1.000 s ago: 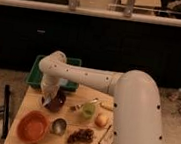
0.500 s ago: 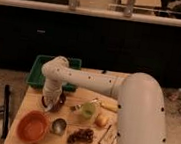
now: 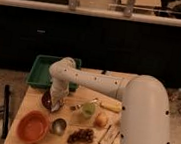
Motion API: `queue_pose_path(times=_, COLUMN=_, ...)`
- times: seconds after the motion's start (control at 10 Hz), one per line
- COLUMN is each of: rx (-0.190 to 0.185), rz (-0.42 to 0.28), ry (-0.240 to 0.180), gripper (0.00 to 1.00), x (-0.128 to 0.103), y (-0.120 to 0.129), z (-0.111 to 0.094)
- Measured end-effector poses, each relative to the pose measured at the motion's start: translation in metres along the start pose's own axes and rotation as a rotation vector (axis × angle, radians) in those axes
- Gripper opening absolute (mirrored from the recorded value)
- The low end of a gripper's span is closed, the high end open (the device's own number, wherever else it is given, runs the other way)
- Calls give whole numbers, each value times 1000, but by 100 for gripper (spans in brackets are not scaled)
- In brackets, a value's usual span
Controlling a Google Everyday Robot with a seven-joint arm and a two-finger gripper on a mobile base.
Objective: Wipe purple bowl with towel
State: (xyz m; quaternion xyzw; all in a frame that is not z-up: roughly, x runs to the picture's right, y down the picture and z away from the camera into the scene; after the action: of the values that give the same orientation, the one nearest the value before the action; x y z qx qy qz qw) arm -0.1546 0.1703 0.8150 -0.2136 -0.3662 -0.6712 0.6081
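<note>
The orange bowl (image 3: pixel 33 127) at the near left corner of the desk (image 3: pixel 28 103) serves as the mark for everything else; the purple bowl (image 3: pixel 46 99) sits just behind it, upright and near the desk's left edge; the claw (image 3: pixel 56 98) hangs straight down behind and a little right of the orange bowl, over the purple bowl's right rim, touching it or nearly so; whether the claw is open, closed or gripping cannot be told, since its tip merges with a pale patch there; that patch looks to be the towel (image 3: pixel 57 107), lying at the purple bowl's right edge, just behind the steel cup (image 3: pixel 58 126) that stands immediately right of the orange bowl. By my judgement the towel is soft, light and limp, so it will bunch and drag rather than slide flat; it is best pinched at a gathered fold near its middle, leaving loose cloth below to do the wiping; the purple bowl seems rigid, smooth and light, likely to skid or tip under sideways pressure at the rim, so strokes should press downward into its dark inside rather than push outward.
</note>
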Motion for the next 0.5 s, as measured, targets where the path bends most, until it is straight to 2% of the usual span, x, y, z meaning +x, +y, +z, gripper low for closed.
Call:
queue_pose_path(times=0.3, rx=-33, rz=23, ry=5, gripper=5, x=27, y=4, z=2)
queue_pose_path(times=0.5, rx=-38, rz=24, ry=13, gripper=5, x=41, y=3, z=2)
